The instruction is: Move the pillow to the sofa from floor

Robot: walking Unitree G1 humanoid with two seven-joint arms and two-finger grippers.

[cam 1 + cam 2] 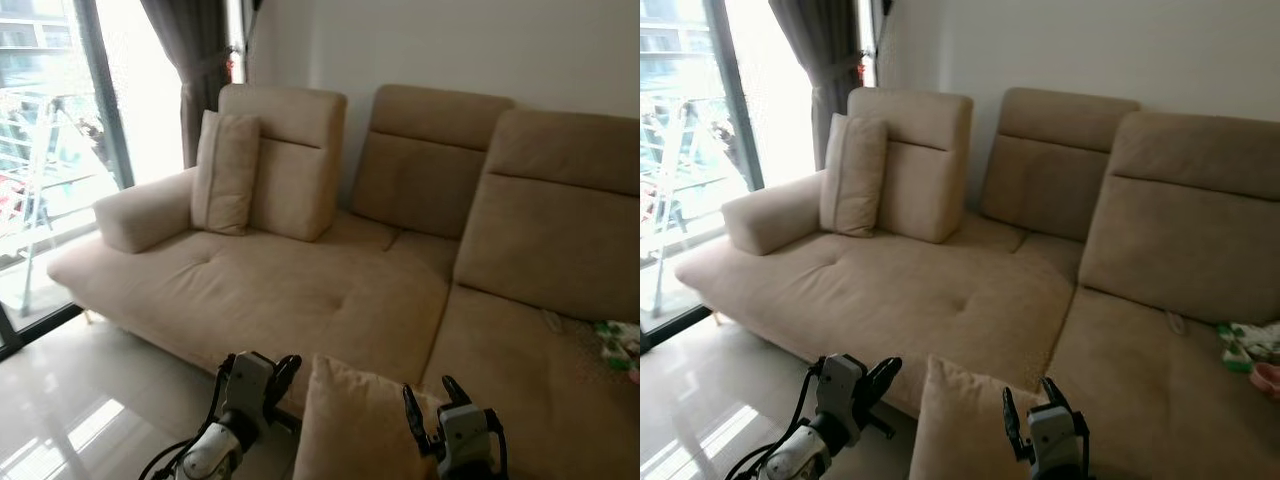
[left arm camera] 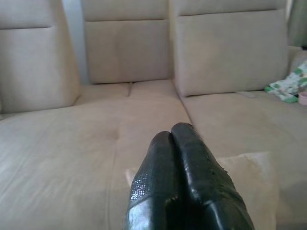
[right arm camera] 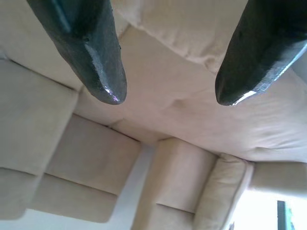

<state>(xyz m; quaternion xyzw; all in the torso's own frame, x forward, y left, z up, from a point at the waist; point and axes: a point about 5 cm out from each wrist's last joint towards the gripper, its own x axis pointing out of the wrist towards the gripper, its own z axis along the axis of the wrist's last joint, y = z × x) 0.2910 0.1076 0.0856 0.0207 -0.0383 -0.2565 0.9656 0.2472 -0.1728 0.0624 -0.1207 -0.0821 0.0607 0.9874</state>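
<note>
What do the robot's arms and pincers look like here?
Both arms are silver-grey metal with boxy wrist blocks. The left arm carries looping black cables near its wrist. The left pincer and right pincer each have two long, glossy black fingers that taper to rounded tips, with a finely dotted texture on the left ones.

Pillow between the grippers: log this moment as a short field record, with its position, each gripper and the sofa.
pillow: beige pillow, upright between the two grippers, at the sofa's front edge
left gripper: beside the pillow's left side, fingers shut together
right gripper: at the pillow's right side, fingers spread open
sofa: beige sofa, bare seat ahead
other pillow: second pillow leaning by the armrest
</note>
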